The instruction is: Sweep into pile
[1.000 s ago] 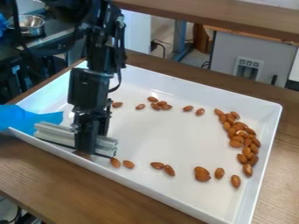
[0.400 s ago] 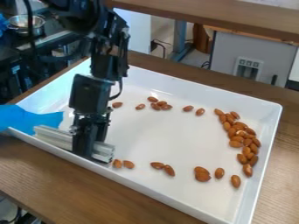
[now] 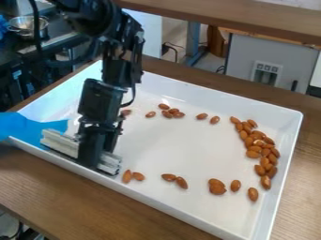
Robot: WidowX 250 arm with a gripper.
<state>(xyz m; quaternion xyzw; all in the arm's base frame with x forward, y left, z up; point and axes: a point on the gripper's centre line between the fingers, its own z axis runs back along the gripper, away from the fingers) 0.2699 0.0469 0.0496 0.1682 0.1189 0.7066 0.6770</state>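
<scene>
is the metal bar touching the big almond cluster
Apart. The camera view shows a wide bare stretch of the white tray between the metal bar and the big almond cluster.

I look through one camera, down at a slant, quite near the white tray. It faces 12 o'clock, across the brown surface to the gray box at 2 o'clock. The black arm comes in from 11 o'clock.
</scene>
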